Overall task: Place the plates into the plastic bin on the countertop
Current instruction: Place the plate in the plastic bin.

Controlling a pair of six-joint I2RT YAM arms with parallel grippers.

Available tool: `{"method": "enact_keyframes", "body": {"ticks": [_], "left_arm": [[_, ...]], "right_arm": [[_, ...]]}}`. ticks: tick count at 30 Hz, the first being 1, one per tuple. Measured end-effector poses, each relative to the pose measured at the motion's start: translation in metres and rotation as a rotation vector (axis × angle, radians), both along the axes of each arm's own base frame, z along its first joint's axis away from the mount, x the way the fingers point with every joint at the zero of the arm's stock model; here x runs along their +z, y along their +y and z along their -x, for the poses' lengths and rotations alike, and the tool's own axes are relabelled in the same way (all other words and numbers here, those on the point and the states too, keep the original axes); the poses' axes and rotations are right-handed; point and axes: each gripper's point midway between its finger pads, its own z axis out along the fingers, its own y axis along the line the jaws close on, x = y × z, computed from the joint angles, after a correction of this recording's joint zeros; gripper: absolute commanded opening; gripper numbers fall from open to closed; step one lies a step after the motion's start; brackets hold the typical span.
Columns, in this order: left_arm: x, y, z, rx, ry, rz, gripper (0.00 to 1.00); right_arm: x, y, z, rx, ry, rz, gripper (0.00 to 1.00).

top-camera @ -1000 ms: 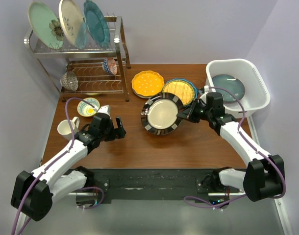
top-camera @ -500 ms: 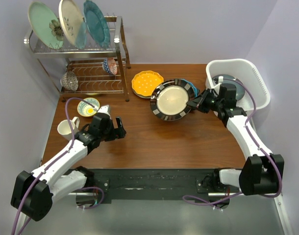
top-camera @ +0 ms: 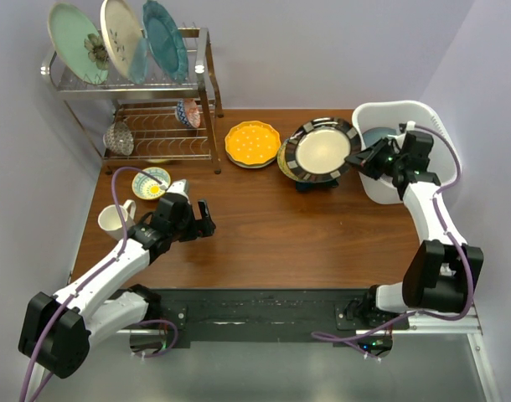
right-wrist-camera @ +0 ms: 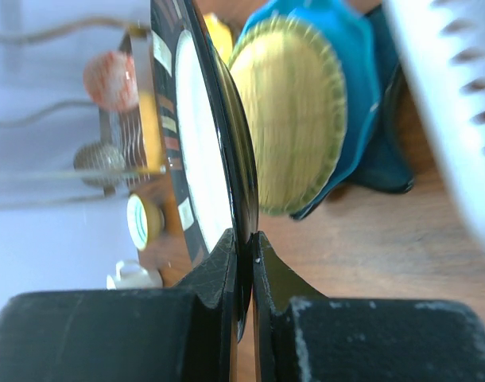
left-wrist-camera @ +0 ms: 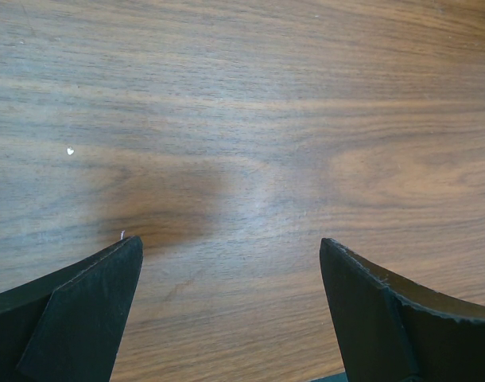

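So, the right arm has the dark-rimmed plate pinched, just left of the bin.
The right gripper (top-camera: 362, 159) has its fingers (right-wrist-camera: 215, 274) clamped tight on the rim of the dark patterned plate (top-camera: 324, 149), held tilted over the yellow gridded plate (right-wrist-camera: 294, 119) and the blue star-shaped plate (right-wrist-camera: 362, 95) under it. Its edge sits just beside the left rim of the white plastic bin (top-camera: 398, 107), not inside it. The blue-grey plate (top-camera: 374, 136) lies in the bin, and the yellow scalloped plate (top-camera: 252, 142) sits flat on the worktop (top-camera: 264, 243) to the left of the stack. The left gripper (top-camera: 203, 219) hangs low over bare wood, well apart from all that, fingers (left-wrist-camera: 75, 310) spread wide with nothing between them.
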Motion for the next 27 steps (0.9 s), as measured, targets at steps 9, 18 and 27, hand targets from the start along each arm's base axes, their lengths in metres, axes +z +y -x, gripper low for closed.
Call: {"method": "enact_keyframes", "body": {"ticks": [9, 18, 27], "left_arm": [[0.0, 0.0, 0.0, -0.002, 0.002, 0.0, 0.98], [-0.001, 0.0, 0.0, -0.009, 0.0, -0.005, 0.98], [-0.003, 0.0, 0.001, -0.01, 0.006, -0.008, 0.98]], "right_arm": [[0.007, -0.045, -0.006, -0.117, -0.008, -0.038, 0.0], [-0.001, -0.082, -0.01, -0.214, 0.01, -0.059, 0.0], [-0.008, -0.113, -0.016, -0.299, 0.021, -0.094, 0.0]]}}
